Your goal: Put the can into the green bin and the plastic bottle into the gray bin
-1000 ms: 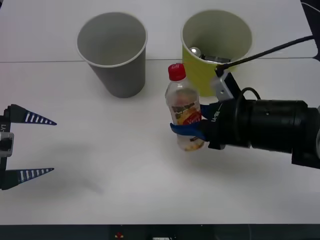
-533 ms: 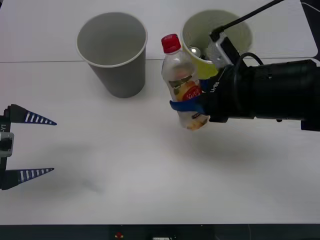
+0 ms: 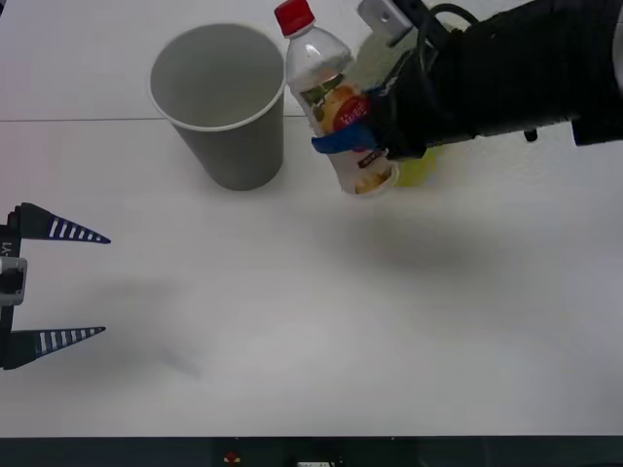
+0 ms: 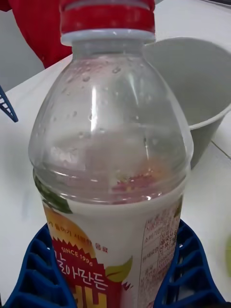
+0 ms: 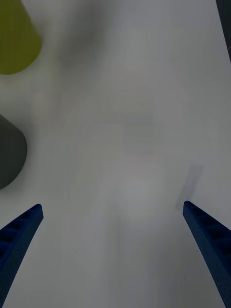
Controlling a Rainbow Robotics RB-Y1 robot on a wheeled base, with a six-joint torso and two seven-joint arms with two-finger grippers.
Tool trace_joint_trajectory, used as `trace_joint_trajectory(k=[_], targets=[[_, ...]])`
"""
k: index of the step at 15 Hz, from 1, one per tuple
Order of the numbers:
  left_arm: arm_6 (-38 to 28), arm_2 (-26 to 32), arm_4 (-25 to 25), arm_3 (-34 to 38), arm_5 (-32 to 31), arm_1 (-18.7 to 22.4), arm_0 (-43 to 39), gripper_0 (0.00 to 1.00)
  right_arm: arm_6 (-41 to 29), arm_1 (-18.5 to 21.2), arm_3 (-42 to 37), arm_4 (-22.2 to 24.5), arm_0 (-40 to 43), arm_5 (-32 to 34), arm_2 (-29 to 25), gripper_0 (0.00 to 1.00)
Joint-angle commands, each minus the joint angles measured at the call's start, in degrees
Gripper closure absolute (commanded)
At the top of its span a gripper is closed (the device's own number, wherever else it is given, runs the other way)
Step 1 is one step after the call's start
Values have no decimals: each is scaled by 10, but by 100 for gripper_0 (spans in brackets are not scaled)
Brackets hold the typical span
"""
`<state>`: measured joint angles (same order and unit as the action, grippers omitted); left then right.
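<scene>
A: Where is the plastic bottle (image 3: 331, 102) now?

B: Off the table (image 3: 311, 321), in the right end effector (image 3: 355, 146). The blue fingers (image 4: 185, 269) are closed around the labelled lower half, so the clear shoulder and red cap stand free above them. It hangs just right of the gray bin (image 3: 219, 102), with its cap leaning toward that bin's far right rim.

A: Why grip it so low?

B: My guess is that it keeps the top end clear to pass over the pale rim, and the bottle can drop base-first or tip in when the fingers part.

A: And the green bin (image 3: 419, 170)?

B: Mostly behind the right arm; a yellow-green patch shows under the wrist. I cannot see the can from here.

A: The other arm?

B: The left end effector (image 3: 58, 284) waits at the near left, fingers spread wide, holding nothing, well apart from both bins.

A: What's left?

B: Judging by position, carry the bottle a little farther left, over the gray opening, then release.
</scene>
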<state>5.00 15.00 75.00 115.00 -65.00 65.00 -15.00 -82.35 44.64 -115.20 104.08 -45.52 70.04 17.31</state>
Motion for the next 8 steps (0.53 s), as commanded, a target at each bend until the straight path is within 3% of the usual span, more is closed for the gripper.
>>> trace_joint_trajectory(k=[1,6,8], targets=[[0,0,0,0,0,0,0,0,0,-36,75,2,-74,41,0,100],[0,0,0,0,0,0,0,0,0,-99,234,24,-201,47,35,100],[0,0,0,0,0,0,0,0,1,-136,298,62,-248,47,49,100]])
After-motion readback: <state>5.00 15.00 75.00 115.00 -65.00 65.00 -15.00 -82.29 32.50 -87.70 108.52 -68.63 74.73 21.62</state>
